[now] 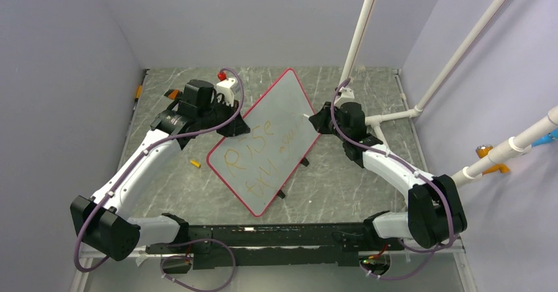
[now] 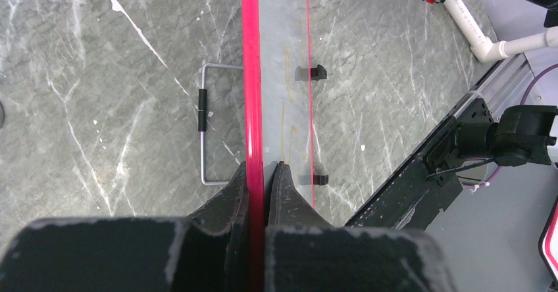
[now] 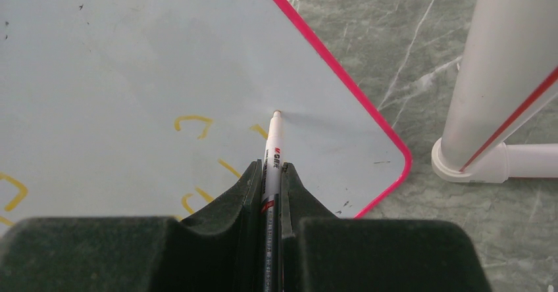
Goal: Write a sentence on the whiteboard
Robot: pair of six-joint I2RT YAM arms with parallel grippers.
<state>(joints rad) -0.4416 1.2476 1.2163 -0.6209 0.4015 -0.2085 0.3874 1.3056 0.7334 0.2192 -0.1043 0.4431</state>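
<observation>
— Where is the whiteboard [image 1: 266, 118]?
— Mid-desk [image 1: 368, 187], turned cornerwise between the two arms, one corner pointing at the back wall and one at the arm bases.
— And the left claw [image 2: 262, 167]?
— Pressed together on the board's red-pink rim at its left edge. The wrist view looks straight along that rim, one finger on each side. A bent wire loop [image 2: 203, 122] with a black sleeve sits just beside the rim, over the marble.
— The right claw [image 3: 270, 168]?
— Pinching a slim white marker [image 3: 274, 141], which points away from the camera leftward over the board's face. The tip sits at the surface; I cannot tell whether it touches.
— Can you read the sentence [image 1: 253, 157]?
— Partly. "Rise" in orange-yellow on one line, wobbly letters below it, and a few short strokes near the marker tip that are too small to read.
— Anything else nearby?
— A small yellow piece [image 1: 194, 164] lies on the desk left of the board, apart from it. A white pipe [image 3: 500, 75] stands just past the right corner.
</observation>
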